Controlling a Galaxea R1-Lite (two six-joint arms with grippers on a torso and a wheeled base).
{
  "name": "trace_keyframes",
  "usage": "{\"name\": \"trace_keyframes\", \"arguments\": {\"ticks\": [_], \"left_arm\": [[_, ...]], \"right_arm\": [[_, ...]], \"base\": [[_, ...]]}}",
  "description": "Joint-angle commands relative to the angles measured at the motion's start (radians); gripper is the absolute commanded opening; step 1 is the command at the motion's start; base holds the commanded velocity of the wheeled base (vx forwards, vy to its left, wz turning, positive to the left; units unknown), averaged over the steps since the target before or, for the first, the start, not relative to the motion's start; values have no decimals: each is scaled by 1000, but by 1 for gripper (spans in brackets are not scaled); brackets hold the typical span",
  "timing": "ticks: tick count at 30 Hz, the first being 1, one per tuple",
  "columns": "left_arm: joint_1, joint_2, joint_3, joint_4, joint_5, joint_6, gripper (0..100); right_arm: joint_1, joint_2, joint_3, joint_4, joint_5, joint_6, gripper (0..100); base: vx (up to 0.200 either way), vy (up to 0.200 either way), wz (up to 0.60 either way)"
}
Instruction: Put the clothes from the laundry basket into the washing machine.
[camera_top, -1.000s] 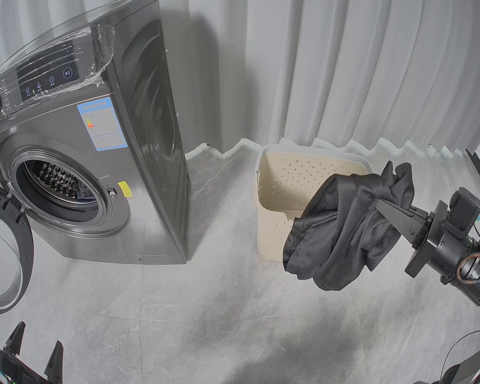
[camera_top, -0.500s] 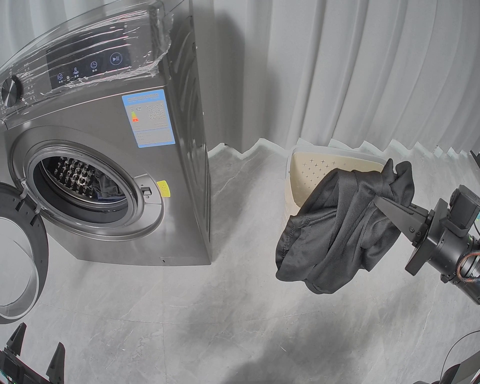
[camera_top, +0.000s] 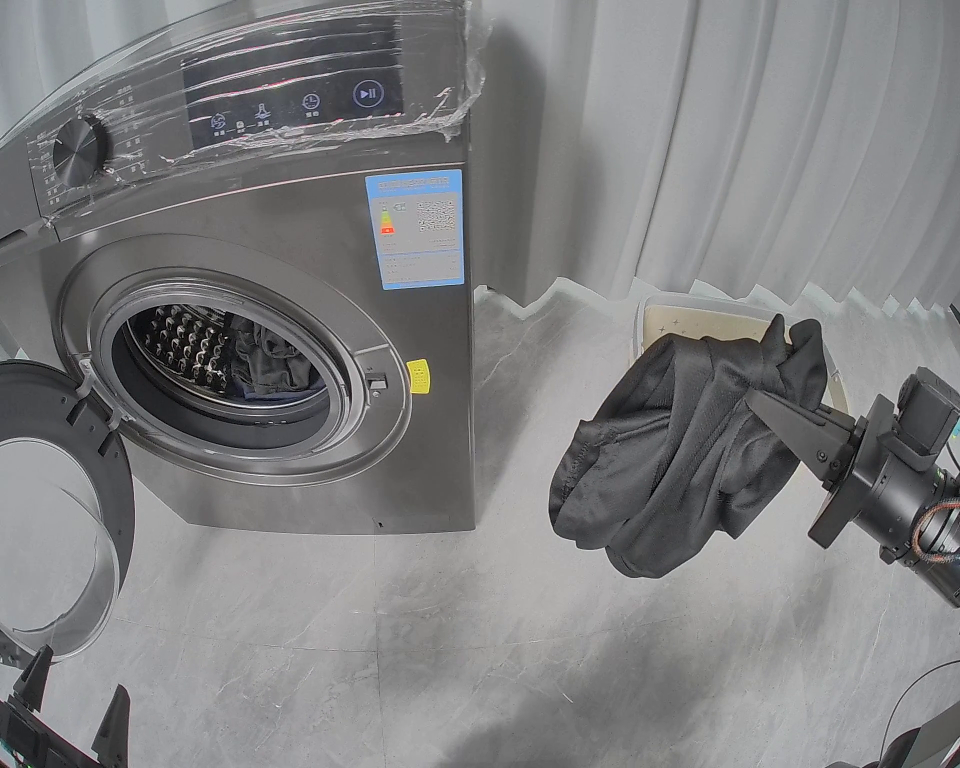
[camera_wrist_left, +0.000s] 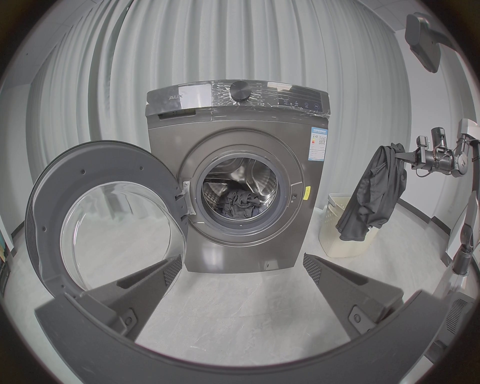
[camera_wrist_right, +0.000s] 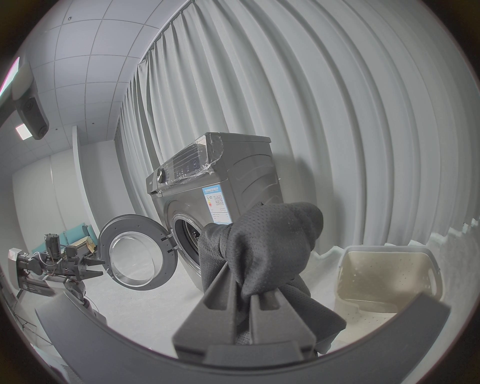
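The dark grey garment (camera_top: 680, 460) is held in the air, just in front of the laundry basket (camera_top: 690, 318) and well apart from the washing machine (camera_top: 300, 220). It is pinched near its top by the right gripper (camera_top: 768, 408), whose fingers are clenched on a bunch of the cloth. The cloth is thin and limp, with a fine mesh weave, and it falls in long loose folds.

The step in hand is judged to be the carrying of the garment to the drum opening (camera_top: 230, 370). The garment should be kept high, so that the low hem is not dragged over the floor (camera_top: 480, 640). It should be pushed well past the round rim before the fingers are released, so that no fold is left over the edge.

The basket is of cream plastic with small star-shaped holes. The drum is of bright embossed metal, and dark clothes (camera_top: 265, 365) already lie inside. The round door (camera_top: 60, 500) is swung wide open. The left gripper (camera_top: 80, 672) is low, its fingers released and spread, with nothing between them.
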Motion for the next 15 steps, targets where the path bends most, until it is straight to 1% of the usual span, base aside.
{"name": "trace_keyframes", "arguments": {"ticks": [1,14,15], "left_arm": [[0,-16,16,0,-1,-1,100],[0,-16,16,0,-1,-4,100],[0,-16,16,0,-1,-4,100]], "right_arm": [[1,1,0,0,0,1,0],[-2,9,5,0,-2,3,0],[-2,11,5,0,-2,3,0]], "base": [[-200,0,0],[-200,0,0],[0,0,0]]}}
